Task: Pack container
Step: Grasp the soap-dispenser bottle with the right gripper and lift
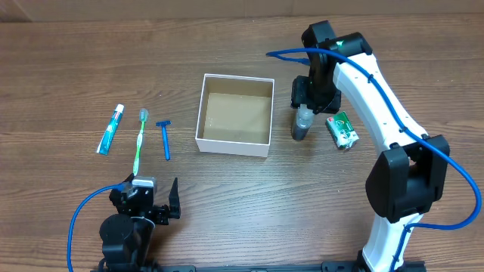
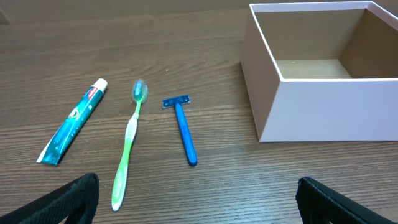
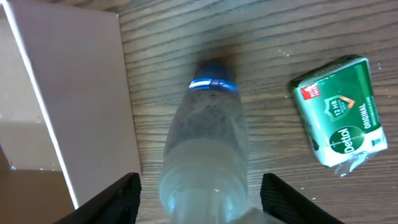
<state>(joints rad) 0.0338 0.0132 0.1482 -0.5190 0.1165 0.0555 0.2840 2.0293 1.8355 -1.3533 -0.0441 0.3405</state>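
Container [image 1: 234, 145], the square white cardboard box with a brown inside, sits open-topped near the middle of my wooden table [image 1: 249, 204], and I see nothing in it. On the right wrist feed its white outer wall [image 3: 81, 87] fills the left side.

My right gripper [image 1: 306, 112] is down just beside the box's right wall, over a clear bottle [image 1: 302, 125] with a dark cap end. From the wrist, the bottle [image 3: 208, 143] lies between the two black fingers [image 3: 121, 199]. A sliver of table shows on either side of it, so I read the jaws as spread around the bottle and not clamped; I cannot tell whether either pad touches. A green Dettol soap bar [image 1: 342, 130] lies on the table right of the bottle, apart from it.

My left gripper [image 1: 147, 196] hangs at the near-left edge, jaws wide and holding nothing. Ahead of it, left of the box, lie three things in a row:
- a toothpaste tube [image 2: 73, 121]
- a green toothbrush [image 2: 129, 146]
- a blue razor [image 2: 183, 127]

None of them touch.
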